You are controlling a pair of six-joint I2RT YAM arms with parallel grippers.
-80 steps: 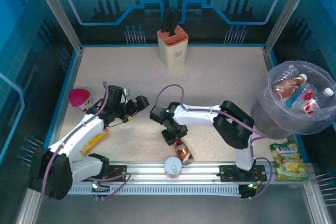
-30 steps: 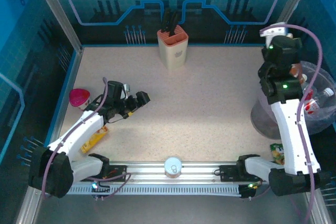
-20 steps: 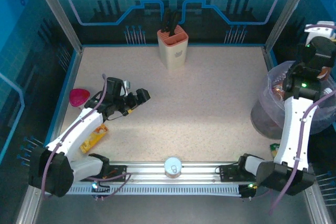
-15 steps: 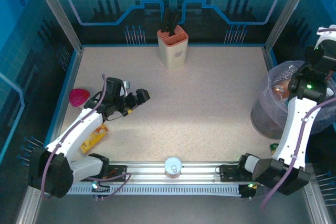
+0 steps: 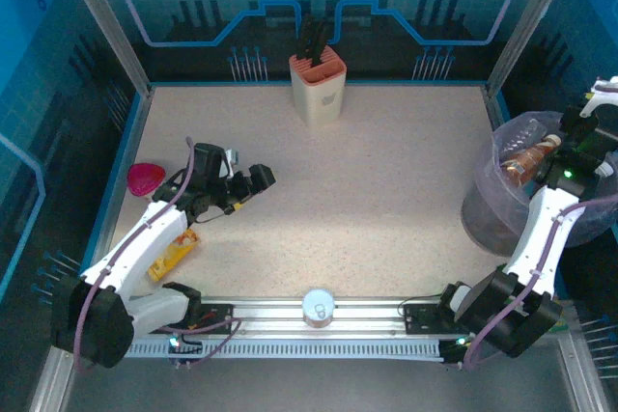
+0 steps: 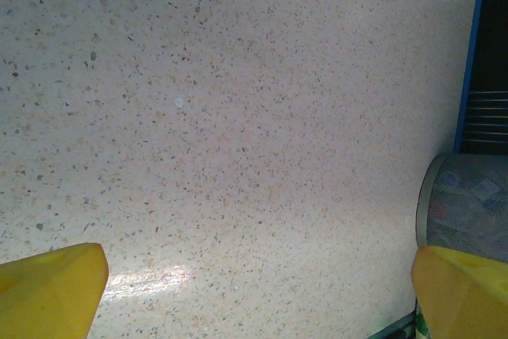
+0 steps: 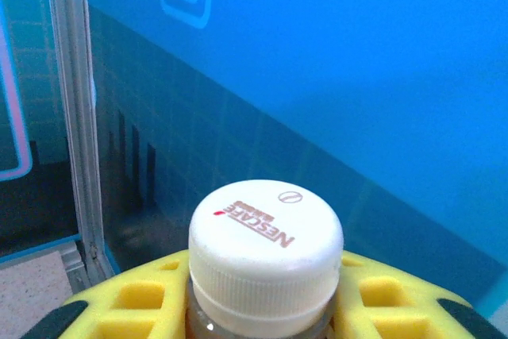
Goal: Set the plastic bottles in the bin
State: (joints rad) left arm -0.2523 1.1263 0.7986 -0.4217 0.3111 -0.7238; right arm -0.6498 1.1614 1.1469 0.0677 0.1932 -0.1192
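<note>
Bin (image 5: 486, 207) stands at 3 o'clock off the counter (image 5: 386, 190) edge, pale bag over its rim; a brown bottle (image 5: 529, 156) with a white cap lies inside, toward the bin's 9 o'clock side. Right arm (image 5: 541, 233) reaches up from its base at 5 o'clock and ends above the bin. Right jaws clamped on a Nescafe-capped bottle (image 7: 266, 252): in the wrist view the white cap sits upright between the yellow pads (image 7: 135, 299), pads touching the neck on both sides, blue wall panel behind. From above, this bottle is too hidden by the wrist to place exactly; cannot tell how high it hangs over the bag. Left arm (image 5: 145, 238) lies across the counter at 9 o'clock. Left jaws wide apart and holding nothing, the two yellow fingertips (image 6: 51, 291) at the lower corners of the wrist view with bare speckled counter between them; the bin's wall (image 6: 468, 196) shows at that view's 3 o'clock. Pink-lidded cup (image 5: 145, 178) just beside the left arm, at 9 o'clock. Yellow packet (image 5: 174, 253) partly under that arm. Silver can (image 5: 318, 307) at 6 o'clock, against the rail. Knife block (image 5: 318, 84) at 12 o'clock, upright, well apart from both arms
</note>
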